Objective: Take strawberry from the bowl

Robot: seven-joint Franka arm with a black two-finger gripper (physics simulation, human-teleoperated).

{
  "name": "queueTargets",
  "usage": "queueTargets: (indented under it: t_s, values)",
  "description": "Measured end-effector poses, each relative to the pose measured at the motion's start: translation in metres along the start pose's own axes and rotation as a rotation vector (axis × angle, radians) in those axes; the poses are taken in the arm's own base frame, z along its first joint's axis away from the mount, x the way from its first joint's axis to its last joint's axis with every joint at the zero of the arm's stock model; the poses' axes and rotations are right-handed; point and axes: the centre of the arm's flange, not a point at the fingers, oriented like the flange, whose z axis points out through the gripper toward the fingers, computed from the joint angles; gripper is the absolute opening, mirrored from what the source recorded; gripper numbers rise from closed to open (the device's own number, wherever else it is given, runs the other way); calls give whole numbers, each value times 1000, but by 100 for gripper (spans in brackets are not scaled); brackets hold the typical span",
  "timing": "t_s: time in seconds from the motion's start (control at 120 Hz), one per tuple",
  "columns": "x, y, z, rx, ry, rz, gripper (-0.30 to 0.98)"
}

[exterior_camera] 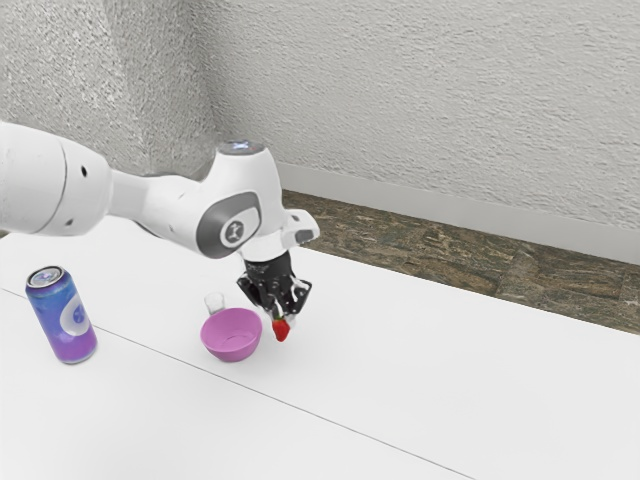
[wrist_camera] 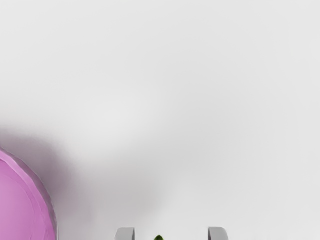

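Note:
Low over the white table, my gripper [exterior_camera: 280, 312] is shut on the red strawberry [exterior_camera: 281, 329], which hangs at its tips with the green top upward. Both are outside the pink bowl [exterior_camera: 232, 336], just off its side facing the exterior view's right. In the wrist view, a bit of the strawberry's green top [wrist_camera: 159, 238] appears between the fingertips of the gripper [wrist_camera: 171, 234]. Most of its body is hidden there. Part of the bowl [wrist_camera: 22, 200] lies to one side of the hand, and the visible part of its inside holds nothing.
A blue and purple can [exterior_camera: 62, 315] stands toward the exterior view's left. Close behind the bowl is a small clear glass-like object [exterior_camera: 214, 301]. The white tabletop [exterior_camera: 430, 370] extends toward the exterior view's right, with its far edge before a brown floor.

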Motion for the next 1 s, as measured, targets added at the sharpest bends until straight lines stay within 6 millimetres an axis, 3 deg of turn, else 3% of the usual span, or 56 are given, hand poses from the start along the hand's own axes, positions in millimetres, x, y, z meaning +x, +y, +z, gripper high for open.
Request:
queueTargets:
  t_s: [0.392,0.583,0.65,0.833,1.0]
  values:
    - [3,89,36,-87,-47,100,0]
    - [2,97,30,-105,-42,122,38]
    - [2,97,10,-107,-12,129,46]
    - [-9,94,-78,-81,89,165,59]
    - [-14,68,-149,-32,140,153,64]
